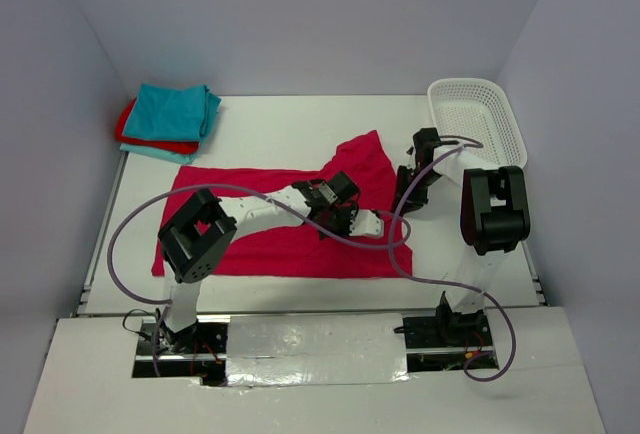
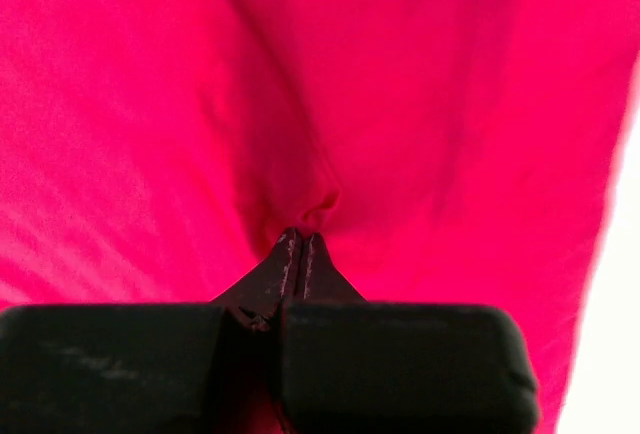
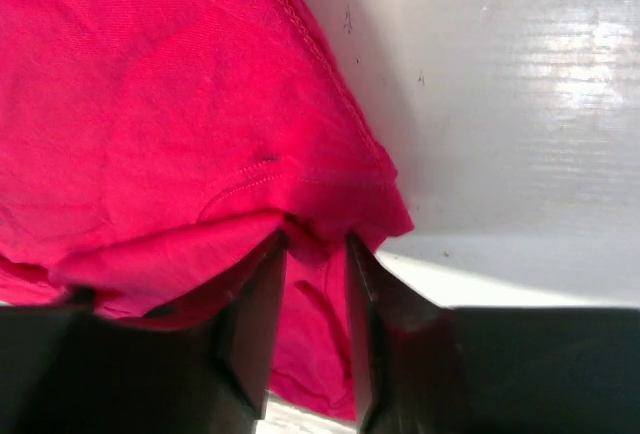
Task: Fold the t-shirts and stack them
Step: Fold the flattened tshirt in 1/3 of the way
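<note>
A pinkish-magenta t-shirt (image 1: 260, 239) lies spread across the middle of the table, one sleeve pointing to the back right. My left gripper (image 1: 350, 220) is down on its right half. In the left wrist view the left gripper (image 2: 300, 236) is shut, pinching a small pucker of the cloth (image 2: 400, 74). My right gripper (image 1: 406, 197) is at the shirt's right edge. In the right wrist view the right gripper (image 3: 315, 239) has its fingers partly open around a thick fold of the hem (image 3: 150, 104). Folded t-shirts are stacked at the back left, teal (image 1: 175, 112) on top of red (image 1: 135, 135).
A white mesh basket (image 1: 476, 114) stands at the back right, just behind the right arm. White walls close in the table on three sides. Bare white tabletop (image 3: 520, 104) shows to the right of the shirt's edge.
</note>
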### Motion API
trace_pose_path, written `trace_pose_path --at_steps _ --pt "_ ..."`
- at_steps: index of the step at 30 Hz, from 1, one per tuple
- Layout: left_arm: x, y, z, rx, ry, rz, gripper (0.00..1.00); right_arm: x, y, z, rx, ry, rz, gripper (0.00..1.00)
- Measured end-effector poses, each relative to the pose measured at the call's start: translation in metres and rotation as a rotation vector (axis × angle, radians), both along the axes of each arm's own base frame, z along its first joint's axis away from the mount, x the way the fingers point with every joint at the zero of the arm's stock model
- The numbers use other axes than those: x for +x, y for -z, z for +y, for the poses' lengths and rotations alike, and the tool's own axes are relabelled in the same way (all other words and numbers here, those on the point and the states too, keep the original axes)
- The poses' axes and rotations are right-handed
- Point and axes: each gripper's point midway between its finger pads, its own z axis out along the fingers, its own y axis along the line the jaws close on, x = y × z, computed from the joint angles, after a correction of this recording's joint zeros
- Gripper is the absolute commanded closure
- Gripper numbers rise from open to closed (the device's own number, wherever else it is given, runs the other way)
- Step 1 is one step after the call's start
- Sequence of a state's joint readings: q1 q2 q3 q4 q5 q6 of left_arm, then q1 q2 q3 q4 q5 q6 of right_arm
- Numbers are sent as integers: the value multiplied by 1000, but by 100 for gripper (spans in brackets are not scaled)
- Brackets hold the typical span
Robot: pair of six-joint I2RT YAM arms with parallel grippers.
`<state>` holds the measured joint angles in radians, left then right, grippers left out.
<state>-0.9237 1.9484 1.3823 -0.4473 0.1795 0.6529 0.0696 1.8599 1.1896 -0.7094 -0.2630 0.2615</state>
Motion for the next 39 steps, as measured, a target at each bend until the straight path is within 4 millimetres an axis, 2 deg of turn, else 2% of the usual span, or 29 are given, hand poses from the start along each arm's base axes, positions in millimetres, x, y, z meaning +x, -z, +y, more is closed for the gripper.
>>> trace_pose_path --at_steps 2,5,6,7,8,9,11,16,17,19,20,25,30,34,39 --pt "12 0 11 9 -26 -4 100 0 -2 -1 -4 -5 5 58" --pt "15 1 15 17 -25 -5 100 3 -4 0 -3 -11 -3 75" --pt "13 1 15 17 -21 -1 100 3 -5 0 -3 -12 -5 89" --pt "12 0 13 16 -16 0 100 3 -5 0 -2 -16 -6 90" --pt "11 0 12 14 -13 1 100 4 -6 1 0 -13 -5 88" --pt "10 -1 11 12 -10 2 100 4 -6 1 1 -13 -4 76" --pt "9 -2 9 8 -6 1 100 3 -7 3 6 -10 0 67" --pt "9 -3 8 6 -3 -1 100 1 -8 8 21 -17 7 65" --pt "9 -3 8 6 -4 -2 100 0 -8 10 26 -21 7 66" --pt "10 -3 8 5 -4 -3 100 0 -8 13 33 -29 8 73" --pt "10 -3 8 6 -4 -4 100 -1 -8 15 35 -34 9 83" --pt "12 -3 9 8 -7 -10 100 -3 -7 19 38 -41 18 100" --pt "21 -4 15 5 -30 -14 100 -6 -7 18 31 -38 30 100" --pt "36 -8 29 0 -70 -17 100 -11 -7 16 24 -37 50 100" --pt "49 -20 46 -15 -59 -10 100 -18 -19 17 32 -40 49 100"
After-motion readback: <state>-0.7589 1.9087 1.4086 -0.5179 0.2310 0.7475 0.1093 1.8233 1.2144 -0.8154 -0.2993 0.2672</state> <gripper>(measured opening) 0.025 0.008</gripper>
